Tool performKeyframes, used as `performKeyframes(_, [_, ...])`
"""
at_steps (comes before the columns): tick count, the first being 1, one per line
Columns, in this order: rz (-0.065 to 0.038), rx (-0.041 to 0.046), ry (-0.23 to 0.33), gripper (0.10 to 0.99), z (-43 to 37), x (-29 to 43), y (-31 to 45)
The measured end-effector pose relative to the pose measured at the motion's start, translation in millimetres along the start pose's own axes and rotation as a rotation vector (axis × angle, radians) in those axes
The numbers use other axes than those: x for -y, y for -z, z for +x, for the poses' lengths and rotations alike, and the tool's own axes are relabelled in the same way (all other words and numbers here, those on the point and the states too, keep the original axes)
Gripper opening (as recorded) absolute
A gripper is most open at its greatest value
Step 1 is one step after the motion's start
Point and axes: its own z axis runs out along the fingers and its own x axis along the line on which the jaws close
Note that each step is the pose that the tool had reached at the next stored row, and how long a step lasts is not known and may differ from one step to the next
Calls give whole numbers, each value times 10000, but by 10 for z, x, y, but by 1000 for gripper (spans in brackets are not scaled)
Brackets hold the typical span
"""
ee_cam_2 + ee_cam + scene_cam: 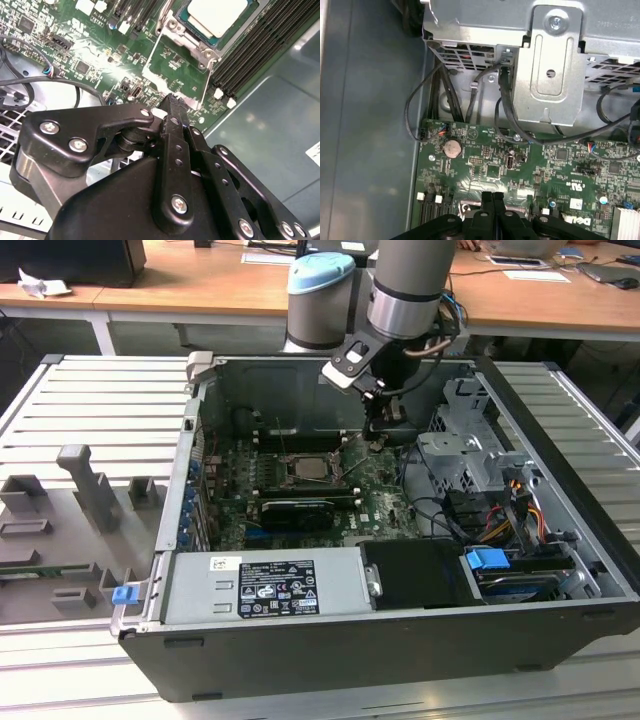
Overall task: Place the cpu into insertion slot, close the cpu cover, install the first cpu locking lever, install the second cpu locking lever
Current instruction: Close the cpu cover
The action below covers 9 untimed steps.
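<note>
Gripper, fingers pressed together and holding nothing, hangs at frame centre in the exterior view; cpu lies seated in slot, near, toward lower left.

My fingers hang over the circuit board, near a corner of the socket. The chip lies in that socket, beyond my fingers, memory slots alongside it. Opposite stands the drive cage.
</note>
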Motion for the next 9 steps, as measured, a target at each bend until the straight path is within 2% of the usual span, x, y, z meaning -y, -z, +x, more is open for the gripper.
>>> performKeyframes(4, [1,2,0,106,-9,-72,-18])
performKeyframes(9, [3,27,1,106,-15,-89,-82])
